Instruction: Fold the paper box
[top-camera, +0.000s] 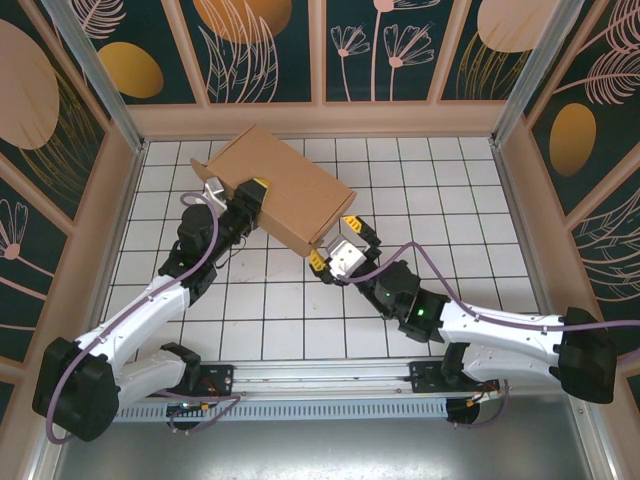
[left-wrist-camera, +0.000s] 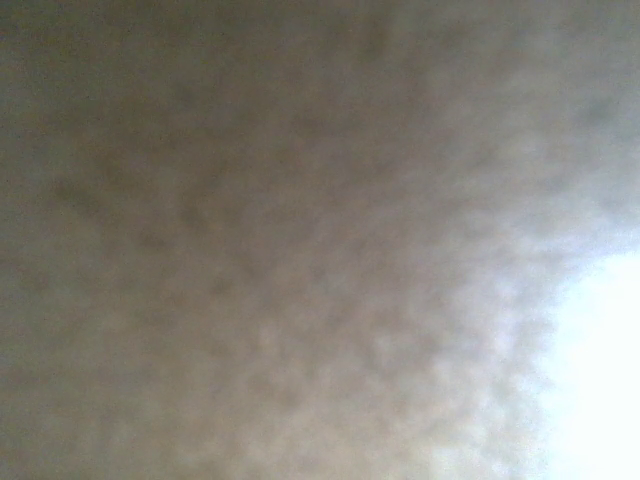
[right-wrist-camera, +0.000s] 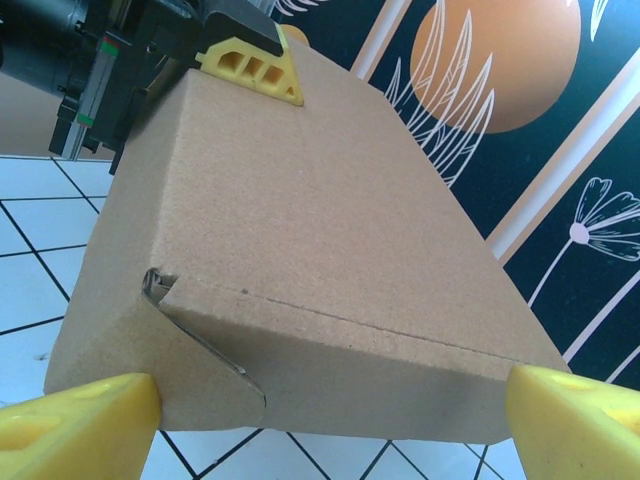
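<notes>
The paper box sits gripped near the middle of its long near side by the left gripper, jaws half-closed on its edge. The right gripper brackets the right end, jaws wide, apparently not clamped; bare surface lies beyond.

white gridded floor, floral walls

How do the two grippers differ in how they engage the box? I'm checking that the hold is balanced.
The left gripper clamps the paper box near the middle of its long near side, one finger on top; the right gripper straddles the near right end, jaws wide. Whether the right fingers press it is unclear. Both have yellow fingertips.
</notes>
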